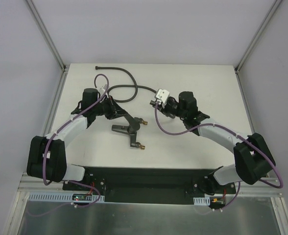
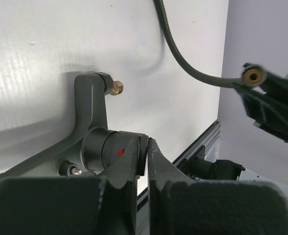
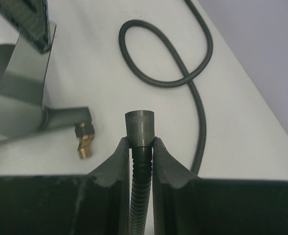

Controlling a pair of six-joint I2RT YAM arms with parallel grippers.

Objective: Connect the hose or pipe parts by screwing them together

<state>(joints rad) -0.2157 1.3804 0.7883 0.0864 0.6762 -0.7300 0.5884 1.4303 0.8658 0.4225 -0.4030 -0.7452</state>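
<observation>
The forked fitting (image 1: 129,128) is dark grey, with brass threaded ends (image 1: 145,122) pointing right. My left gripper (image 1: 120,113) is shut on it; in the left wrist view the left gripper (image 2: 147,152) pinches a thin rim of the fitting (image 2: 90,112), whose brass end (image 2: 116,88) points away. The thin dark hose (image 1: 129,83) loops across the far table. My right gripper (image 1: 155,102) is shut on it just behind its end nut (image 3: 140,128), the right gripper (image 3: 140,144) clamping the ribbed hose (image 3: 168,54). The nut's brass opening (image 2: 254,76) faces the fitting (image 3: 21,98) from a short distance.
The white table (image 1: 183,142) is bounded by aluminium rails (image 1: 56,103) on the left and right and by the black base plate (image 1: 144,178) at the near edge. Purple cables (image 1: 166,128) run along both arms. The hose's far end (image 1: 99,67) lies near the back edge.
</observation>
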